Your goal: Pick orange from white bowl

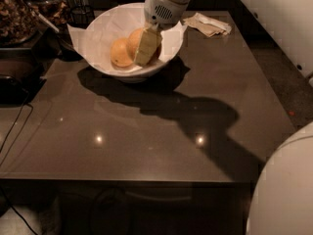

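Note:
The white bowl (116, 71), lined with crumpled white paper, stands at the back left of the dark table. Two fruits lie in it. The deeper-coloured orange (133, 40) is on the right, and a paler yellow-orange fruit (120, 53) touches its left side. My gripper (145, 52) reaches down into the bowl from above. Its near yellowish finger (147, 45) covers the right side of the orange, and the far finger is hidden behind the fruit. The gripper appears shut on the orange, which sits slightly higher than the paler fruit.
A crumpled paper napkin (210, 24) lies behind the bowl on the right. Jars and dark containers (19, 13) crowd the back left. A cable (14, 126) hangs off the table's left side. My white body (286, 190) fills the bottom right corner.

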`<state>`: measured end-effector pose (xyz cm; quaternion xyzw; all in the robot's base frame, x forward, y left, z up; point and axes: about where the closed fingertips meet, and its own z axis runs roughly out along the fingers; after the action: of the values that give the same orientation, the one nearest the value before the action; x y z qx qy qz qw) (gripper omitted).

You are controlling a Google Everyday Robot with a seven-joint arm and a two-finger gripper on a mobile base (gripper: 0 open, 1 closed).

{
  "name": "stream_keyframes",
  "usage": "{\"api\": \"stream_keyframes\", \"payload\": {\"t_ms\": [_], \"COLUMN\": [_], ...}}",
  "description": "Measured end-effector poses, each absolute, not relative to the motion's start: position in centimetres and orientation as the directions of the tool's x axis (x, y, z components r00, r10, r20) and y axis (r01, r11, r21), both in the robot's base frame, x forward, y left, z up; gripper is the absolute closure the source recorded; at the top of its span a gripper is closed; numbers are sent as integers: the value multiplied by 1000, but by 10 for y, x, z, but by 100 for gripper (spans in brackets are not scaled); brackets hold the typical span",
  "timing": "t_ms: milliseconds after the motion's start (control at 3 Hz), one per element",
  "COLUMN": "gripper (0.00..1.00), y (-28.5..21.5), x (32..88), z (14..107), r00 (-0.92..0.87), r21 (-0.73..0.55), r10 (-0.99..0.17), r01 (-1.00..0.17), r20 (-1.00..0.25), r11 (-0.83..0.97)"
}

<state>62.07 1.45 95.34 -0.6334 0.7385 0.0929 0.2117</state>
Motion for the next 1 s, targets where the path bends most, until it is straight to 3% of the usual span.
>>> {"api": "stream_keyframes", "payload": {"t_ms": [333, 1000], "gripper": [100, 100], "y": [15, 18], "x": [621, 556], "z": [953, 976], "r00": [-108, -49], "r21": [-131, -167], "r10": [-896, -845], "r01": [-975, -973], "r20": [-431, -533], "r11": [180, 161]}}
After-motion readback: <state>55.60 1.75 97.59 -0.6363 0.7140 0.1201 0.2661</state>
